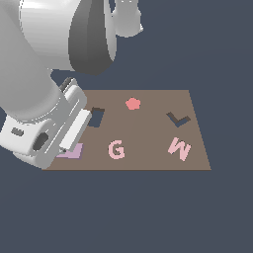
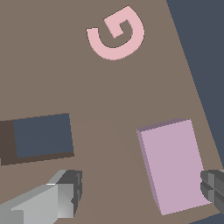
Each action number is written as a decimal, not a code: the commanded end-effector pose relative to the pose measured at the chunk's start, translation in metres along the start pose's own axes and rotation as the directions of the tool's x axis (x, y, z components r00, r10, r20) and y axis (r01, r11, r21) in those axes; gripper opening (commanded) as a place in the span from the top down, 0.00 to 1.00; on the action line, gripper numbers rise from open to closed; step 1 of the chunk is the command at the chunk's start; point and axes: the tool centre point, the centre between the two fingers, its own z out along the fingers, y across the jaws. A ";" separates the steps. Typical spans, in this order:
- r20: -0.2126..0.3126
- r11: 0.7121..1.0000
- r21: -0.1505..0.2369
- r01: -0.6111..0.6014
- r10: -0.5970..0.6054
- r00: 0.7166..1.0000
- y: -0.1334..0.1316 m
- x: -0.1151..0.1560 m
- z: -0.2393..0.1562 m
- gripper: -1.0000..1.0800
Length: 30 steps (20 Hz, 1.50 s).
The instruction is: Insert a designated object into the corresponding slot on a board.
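The lilac tile (image 2: 173,164) lies flat on the brown board (image 2: 109,100) near its corner; in the exterior view the tile (image 1: 73,150) peeks out from under the arm's hand (image 1: 52,131). My gripper (image 2: 140,192) is open above the board. One fingertip (image 2: 65,197) stands to one side of the tile, and the other fingertip (image 2: 213,188) is at the tile's opposite edge. Nothing is held. The dark rectangular slot (image 2: 43,136) is empty and lies beside the tile; in the exterior view the slot (image 1: 97,117) is partly hidden by the hand.
A pink G (image 1: 116,149), a pink W (image 1: 179,147), a red flower-shaped piece (image 1: 132,103) and a dark L-shaped cutout (image 1: 177,118) are on the board (image 1: 148,128). The G (image 2: 117,34) lies beyond the tile and slot. The arm hides the board's left side in the exterior view.
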 end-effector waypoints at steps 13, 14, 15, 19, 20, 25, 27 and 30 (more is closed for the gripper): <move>0.004 0.973 0.005 0.231 -0.231 0.973 0.034 -0.002 0.019 0.04; 0.004 0.972 0.005 0.236 -0.236 0.972 0.034 -0.002 0.019 0.04; 0.004 0.971 0.005 0.240 -0.240 0.971 0.035 -0.002 0.020 0.04; 0.004 0.970 0.005 0.241 -0.241 0.970 0.035 -0.002 0.020 0.04; 0.004 0.970 0.005 0.241 -0.241 0.970 0.035 -0.002 0.020 0.04; 0.004 0.970 0.005 0.244 -0.244 0.970 0.036 -0.002 0.034 0.04; 0.004 0.970 0.005 0.245 -0.245 0.970 0.036 -0.002 0.039 0.04; 0.004 0.969 0.005 0.245 -0.245 0.969 0.036 -0.002 0.040 1.00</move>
